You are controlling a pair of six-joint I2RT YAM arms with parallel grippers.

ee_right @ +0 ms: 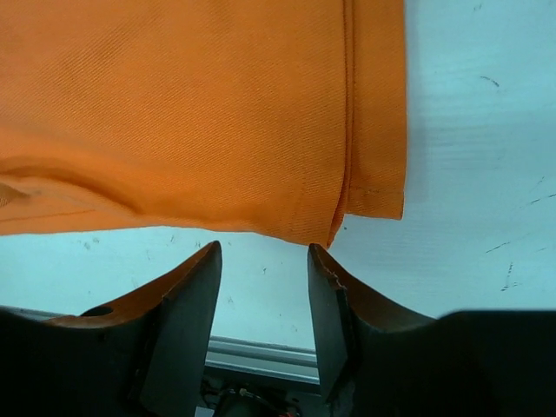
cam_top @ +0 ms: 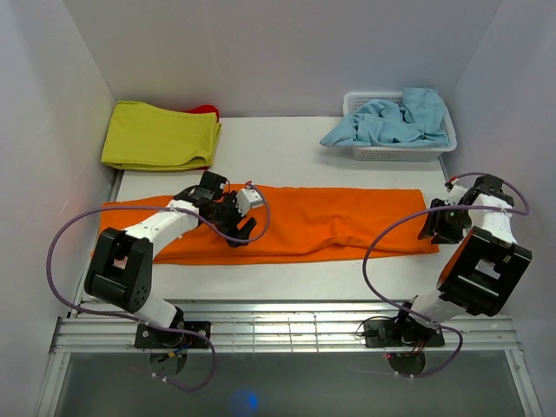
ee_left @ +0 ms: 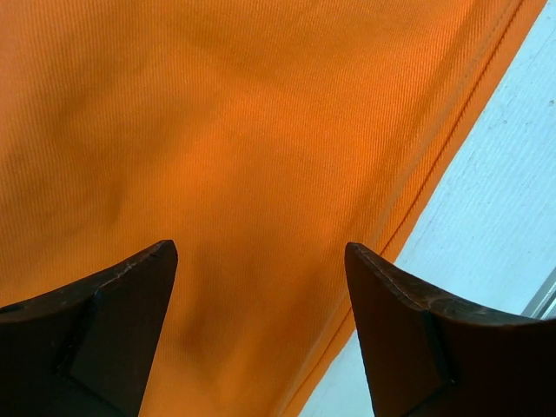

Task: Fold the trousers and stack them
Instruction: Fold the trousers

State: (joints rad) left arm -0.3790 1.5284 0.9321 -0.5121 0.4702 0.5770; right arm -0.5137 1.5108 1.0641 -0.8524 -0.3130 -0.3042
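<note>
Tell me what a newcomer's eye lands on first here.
The bright orange trousers, stretched as a long flat band across the middle of the table, grab the eye first. The left pincer hangs open over their left part; the right pincer stands open just off their right-end hem. Behind lie a folded yellow-green cloth, back left, and a white basket holding a light blue garment, back right.

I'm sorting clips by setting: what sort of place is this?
Probably a robot test booth, not a home: plain white walls enclose a white table holding orange trousers and a basket of blue garments.
</note>
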